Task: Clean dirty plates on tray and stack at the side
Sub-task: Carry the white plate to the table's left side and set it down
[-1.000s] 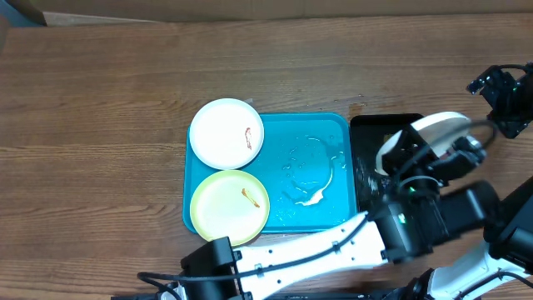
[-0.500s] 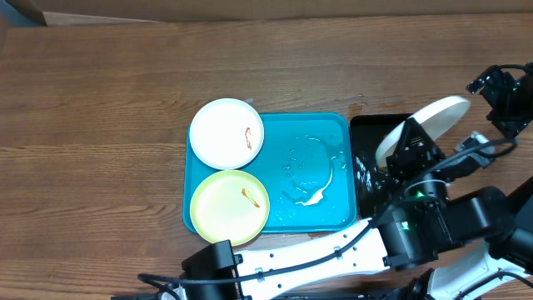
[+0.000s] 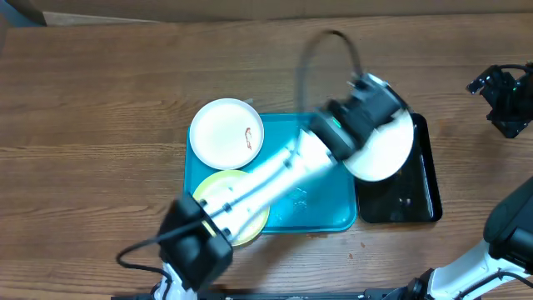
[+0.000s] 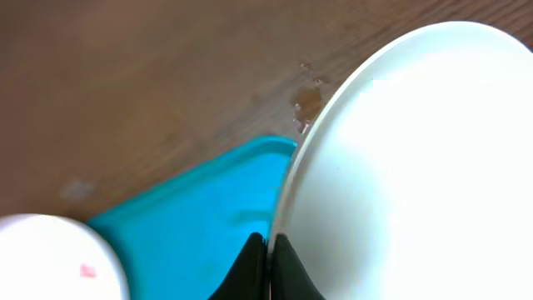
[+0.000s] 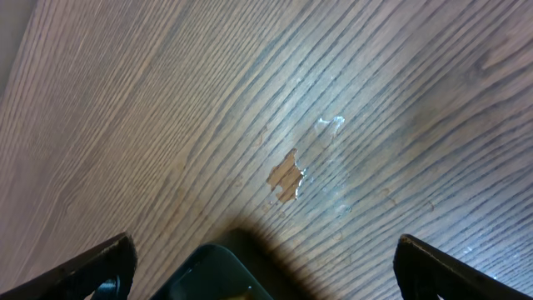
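Observation:
My left gripper [image 4: 268, 250] is shut on the rim of a white plate [image 4: 416, 167]. In the overhead view it [image 3: 362, 117] holds that plate [image 3: 385, 150] above the seam between the turquoise tray [image 3: 329, 208] and the black tray. A second white plate [image 3: 226, 133] with a reddish smear lies on the turquoise tray's far left corner. The pale yellow plate [image 3: 218, 200] lies in front of it, partly hidden by my left arm. My right gripper [image 5: 275, 267] stands open over bare wood, nothing between its fingers.
A narrow black tray [image 3: 404, 204] sits right of the turquoise tray [image 4: 200, 208]; its corner [image 5: 216, 271] shows in the right wrist view. A chipped wet spot [image 5: 287, 177] marks the wood. My left arm [image 3: 266, 179] crosses the turquoise tray diagonally.
My left arm swung up from the near edge and now lies diagonally across the turquoise tray. The held white plate shifted left and turned flatter. The right gripper stayed open.

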Robot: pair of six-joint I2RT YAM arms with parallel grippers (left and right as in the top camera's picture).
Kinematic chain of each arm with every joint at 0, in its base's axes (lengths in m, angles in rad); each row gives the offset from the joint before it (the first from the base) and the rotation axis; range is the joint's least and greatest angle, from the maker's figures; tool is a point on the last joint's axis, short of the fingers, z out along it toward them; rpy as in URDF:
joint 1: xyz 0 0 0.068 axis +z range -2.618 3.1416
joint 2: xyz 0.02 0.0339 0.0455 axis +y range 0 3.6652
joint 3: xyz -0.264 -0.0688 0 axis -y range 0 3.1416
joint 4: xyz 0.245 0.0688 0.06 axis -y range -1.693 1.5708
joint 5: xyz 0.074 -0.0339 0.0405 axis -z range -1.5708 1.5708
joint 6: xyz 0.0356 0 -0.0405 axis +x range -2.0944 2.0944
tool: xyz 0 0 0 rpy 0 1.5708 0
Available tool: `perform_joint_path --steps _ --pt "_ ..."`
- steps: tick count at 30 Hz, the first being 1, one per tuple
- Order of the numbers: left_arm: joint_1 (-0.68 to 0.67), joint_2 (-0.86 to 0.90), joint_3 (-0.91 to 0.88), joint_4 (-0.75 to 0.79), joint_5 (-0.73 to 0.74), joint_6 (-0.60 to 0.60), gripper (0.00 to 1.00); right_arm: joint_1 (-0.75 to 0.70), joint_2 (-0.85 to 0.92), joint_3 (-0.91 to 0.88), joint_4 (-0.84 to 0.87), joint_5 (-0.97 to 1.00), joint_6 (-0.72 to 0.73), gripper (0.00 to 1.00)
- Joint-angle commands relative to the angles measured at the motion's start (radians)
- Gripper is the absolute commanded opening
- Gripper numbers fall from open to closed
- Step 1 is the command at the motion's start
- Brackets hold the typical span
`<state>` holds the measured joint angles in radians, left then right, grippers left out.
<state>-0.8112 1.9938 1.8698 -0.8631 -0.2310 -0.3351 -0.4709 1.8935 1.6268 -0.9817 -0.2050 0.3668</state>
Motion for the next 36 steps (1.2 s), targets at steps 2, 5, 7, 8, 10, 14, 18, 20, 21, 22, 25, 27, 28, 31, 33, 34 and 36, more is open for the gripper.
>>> perform_joint_path --steps 2,5,7,8,10,14,18,20,21,22,25,27,28,31,33,34,36 --pt "0.243 -0.014 0.014 -0.008 0.622 -0.073 0.04 -0.001 -0.023 0.014 0.005 0.002 0.008 1.0" --pt "0.439 -0.014 0.014 -0.046 0.82 -0.073 0.04 -0.001 -0.023 0.014 0.005 0.002 0.008 1.0" --pt "0.571 -0.014 0.014 -0.102 0.833 -0.072 0.04 -0.001 -0.023 0.014 0.005 0.002 0.008 1.0" --pt "0.641 -0.014 0.014 -0.136 0.818 -0.064 0.04 -0.001 -0.023 0.014 0.005 0.002 0.008 1.0" --pt "0.757 -0.013 0.014 -0.191 0.763 -0.048 0.04 -0.001 -0.023 0.014 0.005 0.002 0.008 1.0" --pt "0.983 -0.011 0.01 -0.283 0.578 -0.043 0.04 -0.001 -0.023 0.014 0.005 0.002 0.008 1.0" --pt "1.148 -0.008 0.006 -0.343 0.435 -0.043 0.04 -0.001 -0.023 0.014 0.005 0.002 0.008 1.0" --pt "1.201 -0.007 -0.01 -0.344 0.39 -0.043 0.04 -0.001 -0.023 0.014 0.005 0.002 0.008 1.0" --pt "1.223 -0.007 -0.02 -0.34 0.369 -0.042 0.04 -0.001 -0.023 0.014 0.005 0.002 0.008 1.0" --pt "1.243 -0.006 -0.034 -0.332 0.345 -0.043 0.04 -0.001 -0.023 0.014 0.005 0.002 0.008 1.0" --pt "1.278 -0.006 -0.083 -0.298 0.253 -0.053 0.04 -0.001 -0.023 0.014 0.005 0.002 0.008 1.0" --pt "1.29 -0.006 -0.129 -0.258 0.208 -0.066 0.04 -0.001 -0.023 0.014 0.005 0.002 0.008 1.0" --pt "1.293 -0.006 -0.15 -0.238 0.194 -0.066 0.04 -0.001 -0.023 0.014 0.005 0.002 0.008 1.0" --pt "1.295 -0.006 -0.222 -0.163 0.191 -0.066 0.04 -0.001 -0.023 0.014 0.005 0.002 0.008 1.0" --pt "1.295 -0.006 -0.261 -0.118 0.191 -0.065 0.04 -0.001 -0.023 0.014 0.005 0.002 0.008 1.0" --pt "1.295 -0.006 -0.282 -0.092 0.191 -0.066 0.04 -0.001 -0.023 0.014 0.005 0.002 0.008 1.0" --pt "1.295 -0.005 -0.299 -0.069 0.199 -0.065 0.04 -0.001 -0.023 0.014 0.005 0.002 0.008 1.0"
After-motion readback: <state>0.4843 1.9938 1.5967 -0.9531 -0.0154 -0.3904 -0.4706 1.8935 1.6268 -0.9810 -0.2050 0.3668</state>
